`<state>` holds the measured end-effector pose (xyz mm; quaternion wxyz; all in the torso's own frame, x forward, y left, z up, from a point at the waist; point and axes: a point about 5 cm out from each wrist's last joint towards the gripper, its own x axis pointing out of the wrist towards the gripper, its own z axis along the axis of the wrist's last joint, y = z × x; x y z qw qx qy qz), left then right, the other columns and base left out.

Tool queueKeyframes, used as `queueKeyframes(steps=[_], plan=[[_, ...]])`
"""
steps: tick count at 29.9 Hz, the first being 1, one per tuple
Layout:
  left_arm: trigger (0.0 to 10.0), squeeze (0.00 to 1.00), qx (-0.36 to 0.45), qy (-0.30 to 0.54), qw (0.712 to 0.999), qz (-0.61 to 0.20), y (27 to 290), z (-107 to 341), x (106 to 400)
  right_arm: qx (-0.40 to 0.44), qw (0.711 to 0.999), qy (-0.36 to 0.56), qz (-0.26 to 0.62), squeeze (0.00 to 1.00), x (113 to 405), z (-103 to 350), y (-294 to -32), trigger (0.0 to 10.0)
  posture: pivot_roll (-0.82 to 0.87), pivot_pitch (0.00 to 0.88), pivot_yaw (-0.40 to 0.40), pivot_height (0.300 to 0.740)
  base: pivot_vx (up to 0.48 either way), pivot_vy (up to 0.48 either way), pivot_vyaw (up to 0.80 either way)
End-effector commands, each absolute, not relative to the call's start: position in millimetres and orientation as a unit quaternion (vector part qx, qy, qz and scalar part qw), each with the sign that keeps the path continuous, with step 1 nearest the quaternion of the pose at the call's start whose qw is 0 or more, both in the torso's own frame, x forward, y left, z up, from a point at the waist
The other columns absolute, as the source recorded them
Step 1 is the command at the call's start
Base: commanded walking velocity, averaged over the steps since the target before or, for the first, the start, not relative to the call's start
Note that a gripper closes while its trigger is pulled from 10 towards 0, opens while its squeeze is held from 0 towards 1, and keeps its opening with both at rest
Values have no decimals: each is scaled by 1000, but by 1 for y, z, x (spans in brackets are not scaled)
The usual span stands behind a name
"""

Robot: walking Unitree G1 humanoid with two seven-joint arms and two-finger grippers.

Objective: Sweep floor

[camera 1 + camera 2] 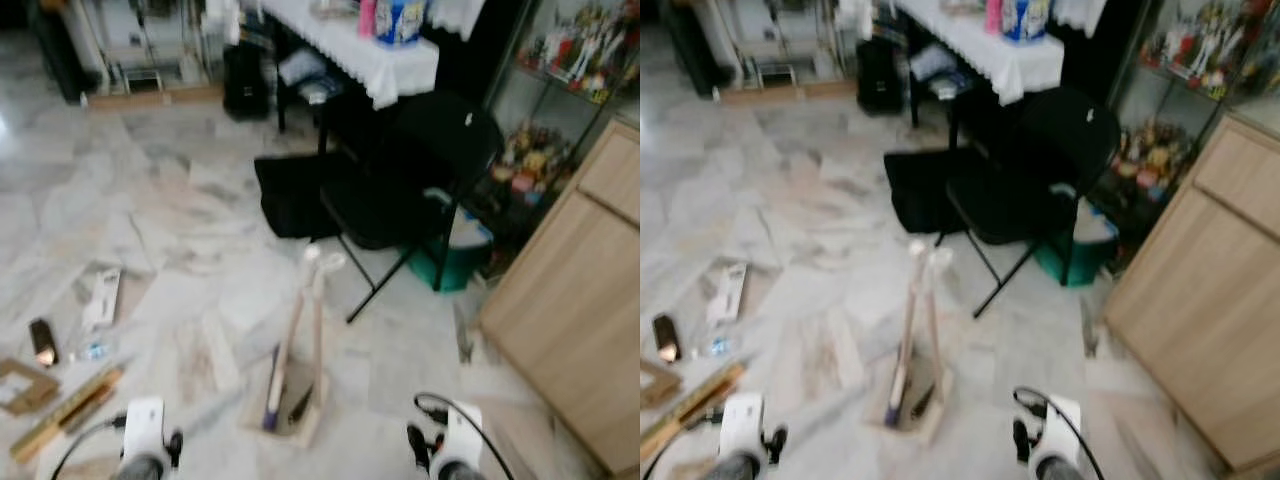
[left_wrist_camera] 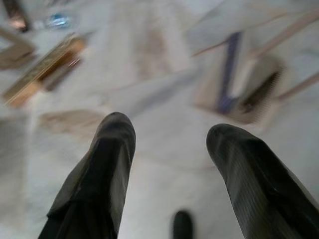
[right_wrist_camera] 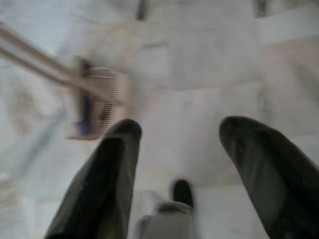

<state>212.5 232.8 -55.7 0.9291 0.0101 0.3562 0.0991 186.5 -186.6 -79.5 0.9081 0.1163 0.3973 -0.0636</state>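
1. My left gripper hangs high over the pale marble floor, its two black fingers spread wide with nothing between them.
2. My right gripper hovers over the same floor, fingers parted too, and empty.
3. Straight ahead, between my two arms, the broom and dustpan set stands on the floor: a beige pan with a blue-purple brush inside, and two pale handles rising upright, leaning a touch.
4. From my left wrist the dustpan sits ahead of the fingers, well apart from them; from my right wrist it lies ahead as well, its comb teeth facing me.
5. Off to my left, litter: a long gold-brown box, a flat brown cardboard piece, a small dark item and a white packet.
6. Beyond the set, a black folding chair stands by a white-clothed table.
7. To my right, a light wooden cabinet.
8. Everything is blurred.
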Motion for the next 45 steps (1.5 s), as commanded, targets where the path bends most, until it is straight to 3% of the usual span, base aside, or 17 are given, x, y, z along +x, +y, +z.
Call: queueKeyframes(steps=[1,19,34,45], plan=[[10000,0,5,363,926,100,233,-58,209,120,908,395,-67,0,188,-79,-186,10000,-35,27,-49,740,0,0,0],[10000,0,13,363,927,90,230,-58,211,122,909,392,-68,0,190,-78,-186,10000,-36,38,-52,740,0,0,0],[10000,0,14,363,928,86,228,-59,210,120,909,393,-68,0,189,-78,-188,10000,-41,36,-54,740,0,-344,0],[10000,0,10,363,928,90,229,-59,208,119,909,395,-65,0,188,-79,-187,10000,-33,17,-51,740,0,0,0]])
